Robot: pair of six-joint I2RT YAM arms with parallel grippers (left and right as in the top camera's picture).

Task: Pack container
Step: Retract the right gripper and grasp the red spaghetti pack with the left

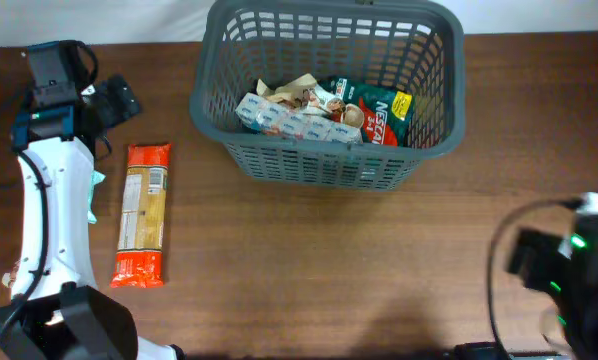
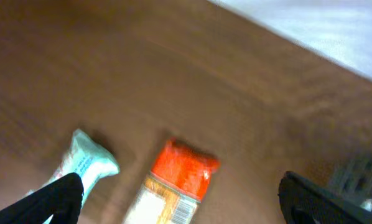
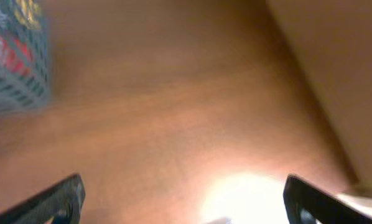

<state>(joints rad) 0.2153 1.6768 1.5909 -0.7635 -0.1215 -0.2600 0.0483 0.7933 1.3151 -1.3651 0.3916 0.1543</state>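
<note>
- The container (image 1: 319, 165) – a dark grey slotted basket – stood at the far middle of the table (image 1: 309, 270), already holding a green-and-red Nescafé pouch (image 1: 379, 115), a blue-and-white packet (image 1: 289, 120) and other wrappers.
- One orange pasta packet (image 1: 143, 214) lay outside it on the bare wood, left of the basket and well apart from its wall. The packet's long axis ran near-to-far, roughly alongside the white left arm (image 1: 44, 210).
- The left gripper (image 2: 180, 186) was at the far-left of the table, just past the packet's far end. Its fingers were spread wide, with nothing between them. In the wrist view the packet's orange end showed in the gap below.
- A small white-and-blue sachet (image 2: 86, 162) lay just beside the packet on its left, close to one black finger (image 2: 55, 199) – a likely snag on the way down.
- The right gripper (image 3: 183, 186) was moving fast at the near-right over empty wood, its fingers also apart and empty, with the basket only a blur in the corner of its view.
- The left arm was clearly the nearer one, and the pick would probably suit a grasp across the packet's short side.
- Open table lay between packet and basket, but the thick rim would have to be cleared. The table's far edge ran close behind the left gripper.
</note>
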